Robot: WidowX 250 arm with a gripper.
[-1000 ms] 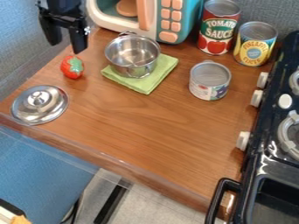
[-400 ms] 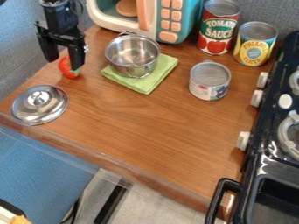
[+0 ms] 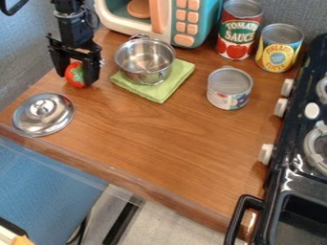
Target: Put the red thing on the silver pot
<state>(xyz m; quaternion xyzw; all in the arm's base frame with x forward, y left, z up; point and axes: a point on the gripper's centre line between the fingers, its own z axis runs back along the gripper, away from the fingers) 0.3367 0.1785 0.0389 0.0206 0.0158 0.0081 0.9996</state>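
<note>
The black gripper [image 3: 75, 79] is low at the upper left of the counter. It stands open, with one finger on each side of the red strawberry [image 3: 74, 75]; I cannot tell whether either one touches it. The strawberry's green leafy part faces right, and its top is partly hidden by the gripper. To the right, the silver pot [image 3: 146, 61] rests upright and uncovered on a folded green cloth [image 3: 161, 91]; nothing shows inside the pot.
A silver lid [image 3: 43, 115] lies near the counter's left edge. Behind the pot is a toy microwave [image 3: 185, 24]. Right of the pot stand a small can [image 3: 229, 88], a tomato can [image 3: 239, 31] and a pineapple can [image 3: 279, 48]. The black stove [image 3: 300, 158] lines the right side.
The gripper has come down and slightly right since the first frame, and its fingers now straddle the strawberry. The pot, lid and cans have stayed put.
</note>
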